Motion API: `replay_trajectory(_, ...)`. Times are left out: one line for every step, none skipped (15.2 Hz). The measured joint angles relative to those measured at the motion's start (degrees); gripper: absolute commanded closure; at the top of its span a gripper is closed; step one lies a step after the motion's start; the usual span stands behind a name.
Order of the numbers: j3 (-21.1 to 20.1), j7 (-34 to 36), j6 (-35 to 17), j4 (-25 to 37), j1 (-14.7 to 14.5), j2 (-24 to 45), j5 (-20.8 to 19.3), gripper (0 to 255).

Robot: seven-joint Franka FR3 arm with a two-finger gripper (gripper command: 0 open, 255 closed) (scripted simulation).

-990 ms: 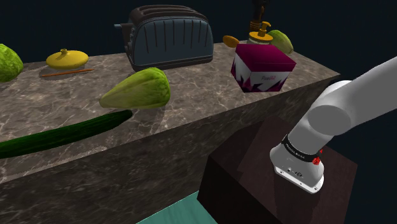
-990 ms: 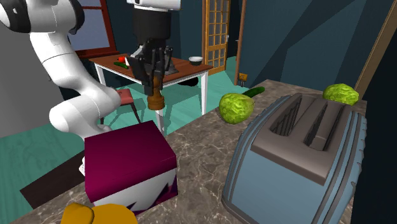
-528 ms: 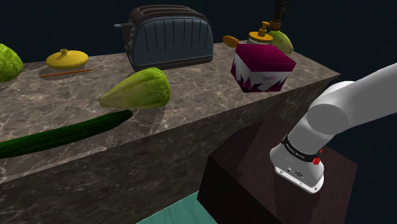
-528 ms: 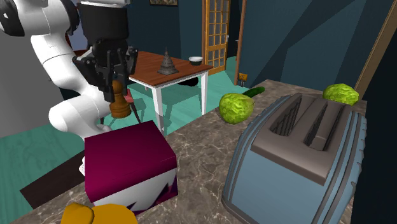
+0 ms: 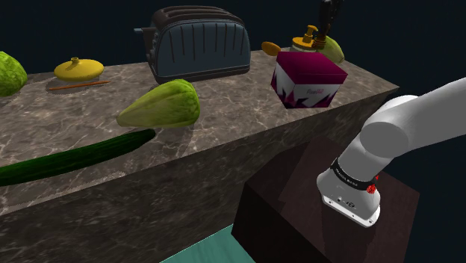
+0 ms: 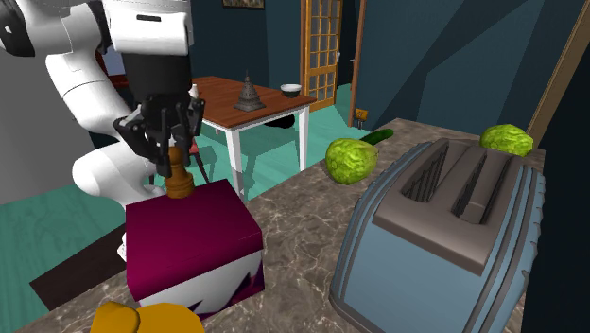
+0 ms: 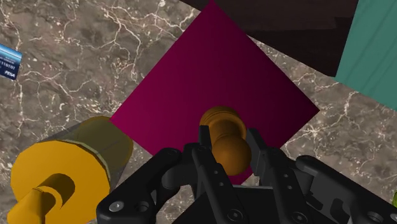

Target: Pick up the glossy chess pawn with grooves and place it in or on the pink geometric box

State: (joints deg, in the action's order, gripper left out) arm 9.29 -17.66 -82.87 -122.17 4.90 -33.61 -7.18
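Note:
A brown glossy grooved chess pawn (image 6: 177, 178) hangs upright with its base at or just above the top of the magenta box (image 6: 189, 236); I cannot tell whether they touch. My gripper (image 6: 173, 151) is shut on the pawn's head. In the wrist view the fingers (image 7: 203, 147) clasp the pawn (image 7: 224, 137) over the box top (image 7: 216, 76). The shoulder view has the box (image 5: 310, 81) near the counter's right end, with the gripper (image 5: 327, 11) above its far side.
A yellow bottle (image 7: 63, 172) stands close beside the box. A blue-grey toaster (image 6: 444, 236) sits further along the marble counter (image 5: 224, 112). A green vegetable (image 5: 160, 103), a cucumber (image 5: 75, 158) and a yellow lid (image 5: 78, 69) lie toward the shoulder view's left. The dark stand (image 5: 328, 217) lies below the counter edge.
The gripper has carried the pawn toward the second exterior view's left and then down, from in front of the background table to just over the box top. The grip has stayed shut.

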Motion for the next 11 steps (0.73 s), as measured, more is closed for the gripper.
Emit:
replay_trajectory(0.14, -0.05, -0.88, -0.97, 0.05, -0.09, -0.10, 255)
replay_trajectory(0.19, 0.01, -1.64, -1.88, 0.07, -0.25, -0.13, 255)
replay_trajectory(0.19, 0.12, -2.48, -2.91, 0.07, -0.43, -0.14, 255)
replay_trajectory(0.23, 0.18, -3.14, -3.69, 0.09, -0.56, -0.18, 255)
replay_trajectory(0.20, 0.33, -3.88, -4.61, 0.08, -0.73, -0.18, 255)
replay_trajectory(0.27, 0.32, -4.56, -5.46, 0.12, -0.90, -0.25, 255)
replay_trajectory(0.34, 0.34, -5.25, -6.30, 0.15, -1.05, -0.32, 255)
replay_trajectory(0.38, 0.37, -5.72, -6.75, 0.16, -1.03, -0.34, 255)
replay_trajectory(0.45, 0.33, -6.10, -7.23, 0.20, -1.14, -0.40, 255)
replay_trajectory(0.49, 0.31, -6.24, -7.37, 0.21, -1.15, -0.43, 255)
replay_trajectory(0.50, 0.31, -6.30, -7.44, 0.21, -1.16, -0.43, 255)
